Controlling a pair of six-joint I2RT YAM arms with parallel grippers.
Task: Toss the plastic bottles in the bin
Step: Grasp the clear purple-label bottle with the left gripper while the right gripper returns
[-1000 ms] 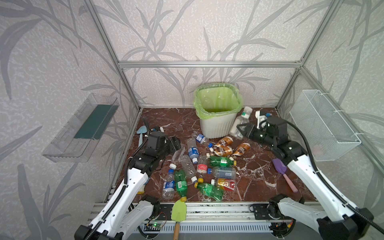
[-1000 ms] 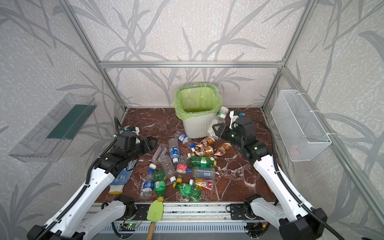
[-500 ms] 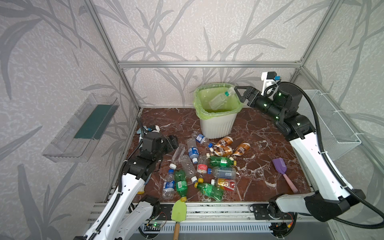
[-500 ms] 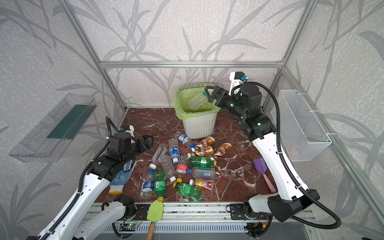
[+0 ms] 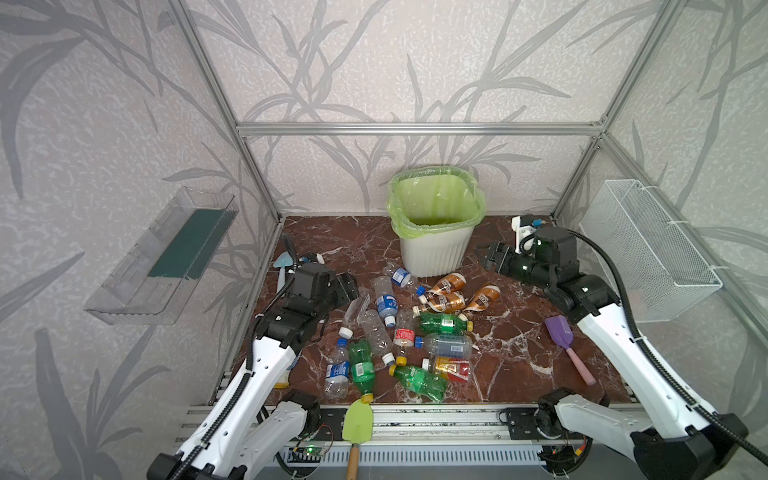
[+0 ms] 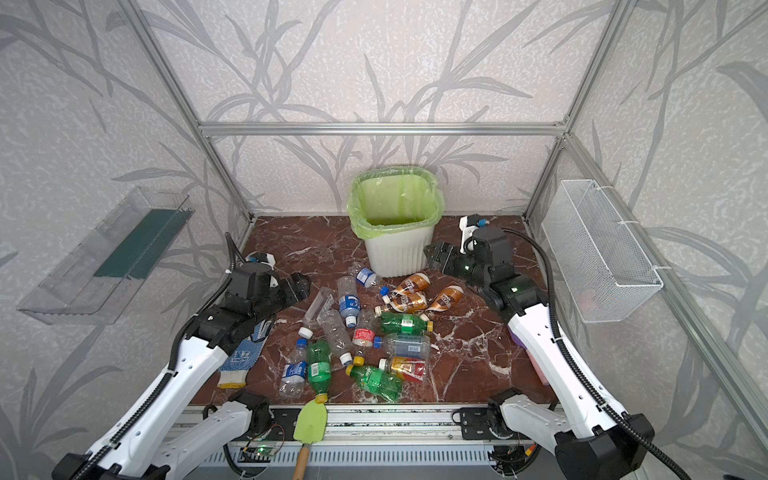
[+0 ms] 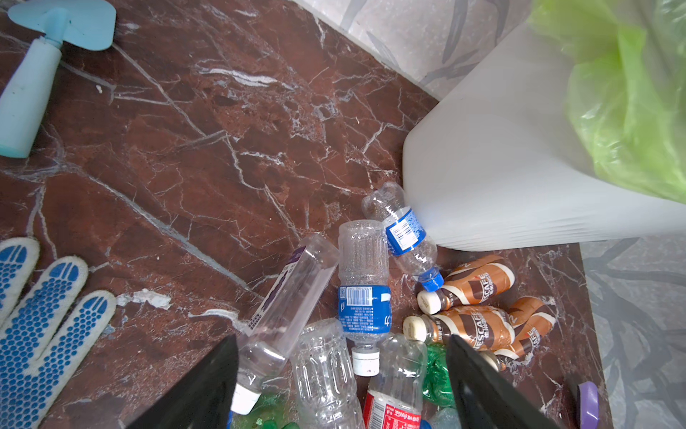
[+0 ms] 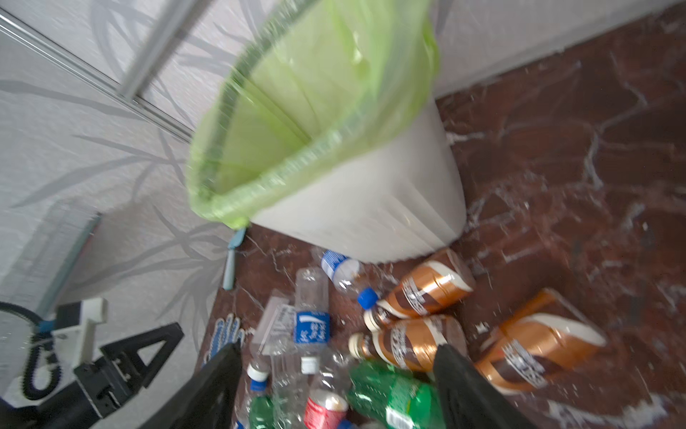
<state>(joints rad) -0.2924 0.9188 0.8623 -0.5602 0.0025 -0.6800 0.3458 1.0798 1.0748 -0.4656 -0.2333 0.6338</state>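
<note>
The white ribbed bin (image 5: 434,253) (image 6: 397,257) with its light green bag stands at the back of the marble floor. Several plastic bottles lie in a heap in front of it: brown-and-white ones (image 5: 445,301) (image 8: 427,288), green ones (image 5: 442,322) (image 8: 393,397), and clear ones with blue labels (image 5: 388,303) (image 7: 363,304). My left gripper (image 5: 347,286) (image 7: 340,340) hangs open and empty over the heap's left edge. Just right of the bin, well above the floor, my right gripper (image 5: 488,255) (image 8: 337,347) is open and empty, facing the brown bottles.
A white mesh basket (image 5: 648,249) hangs on the right wall and a clear tray (image 5: 162,253) on the left wall. A purple spade (image 5: 559,332), a green spade (image 5: 357,419), a blue spade (image 7: 37,74) and a dotted glove (image 6: 243,357) lie round the heap.
The right gripper lifted a clear bottle from beside the bin to its rim, let it go into the bin, and dropped back down at the bin's right. The left arm barely shifted.
</note>
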